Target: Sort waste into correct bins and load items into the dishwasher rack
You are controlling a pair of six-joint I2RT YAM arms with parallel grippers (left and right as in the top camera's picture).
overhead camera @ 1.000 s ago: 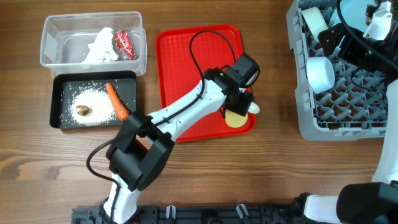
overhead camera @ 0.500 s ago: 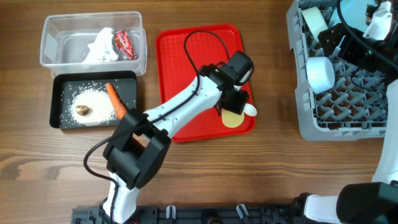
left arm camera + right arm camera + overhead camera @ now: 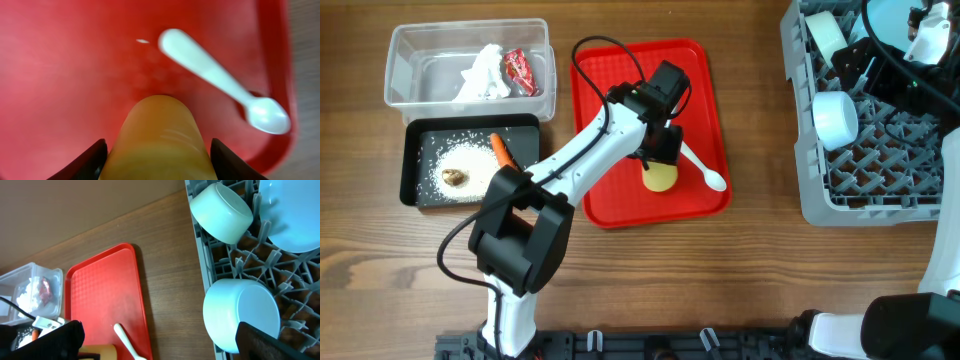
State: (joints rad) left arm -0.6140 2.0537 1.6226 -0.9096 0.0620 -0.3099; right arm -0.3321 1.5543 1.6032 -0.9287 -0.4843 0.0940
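Both visible: L end effector (image 3: 160, 162) grasping yellow cup (image 3: 159, 132) over red tray (image 3: 706, 100); R end effector (image 3: 159, 330) released.

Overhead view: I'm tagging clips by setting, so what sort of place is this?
Probably a robot test bench staged as a dish-clearing station, not a real kitchen: a grey dishwasher rack sits directly on a wooden table, beside a red tray, a clear tub and a black tray holding waste.

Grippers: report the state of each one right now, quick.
Left gripper: closed on the yellow cup.
Right gripper: open, holding nothing.
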